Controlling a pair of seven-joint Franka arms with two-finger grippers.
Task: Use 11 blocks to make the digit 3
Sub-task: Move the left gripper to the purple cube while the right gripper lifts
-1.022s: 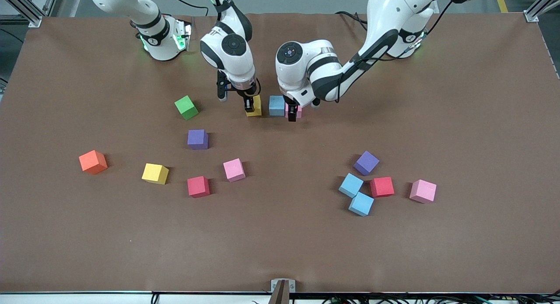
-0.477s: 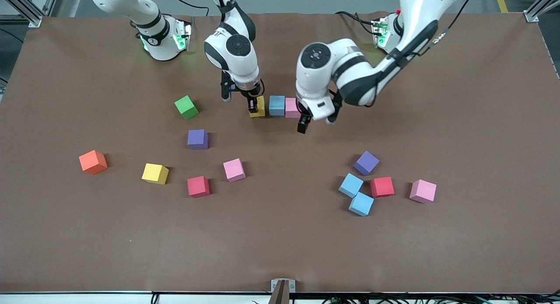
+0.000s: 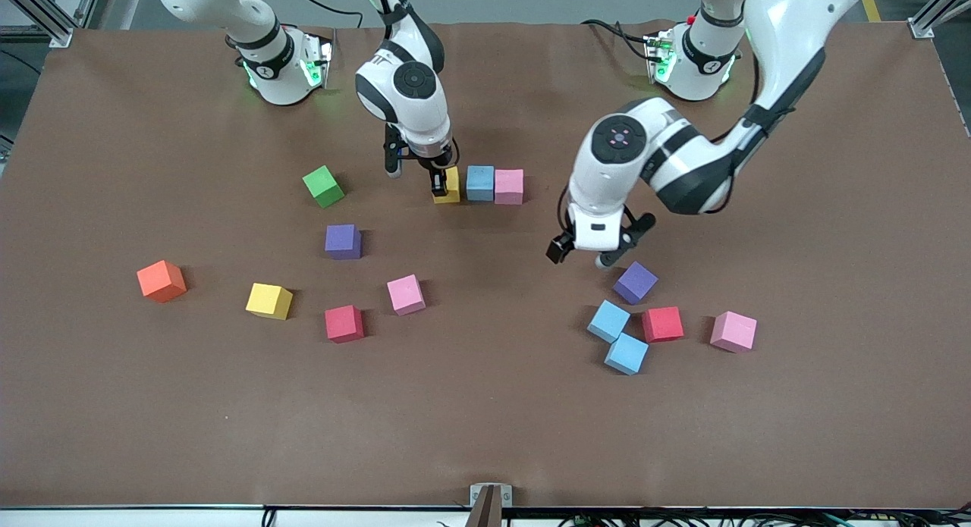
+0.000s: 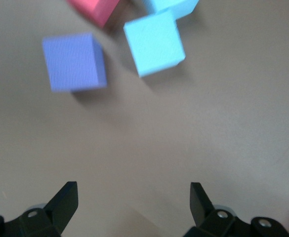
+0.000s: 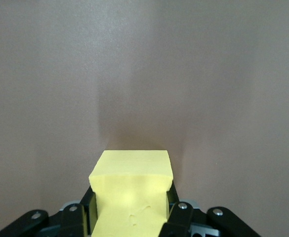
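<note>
Right gripper point(image 3: 438, 180): clamped on yellow cube point(image 3: 448, 186), at table level beside light blue cube point(image 3: 479, 183) and pink cube point(image 3: 509, 186), which touch in a row.
Left gripper point(image 3: 580, 255): jaws wide apart, empty; purple cube point(image 3: 635, 282) at its 4 o'clock.
Change: left gripper left the pink cube, now over bare table point(image 3: 485, 421).
Writing: none legible.

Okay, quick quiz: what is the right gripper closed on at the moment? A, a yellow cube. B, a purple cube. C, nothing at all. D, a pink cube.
A: the right gripper is clamped on the yellow cube, which sits at the end of the row beside the light blue cube and pink cube.
</note>
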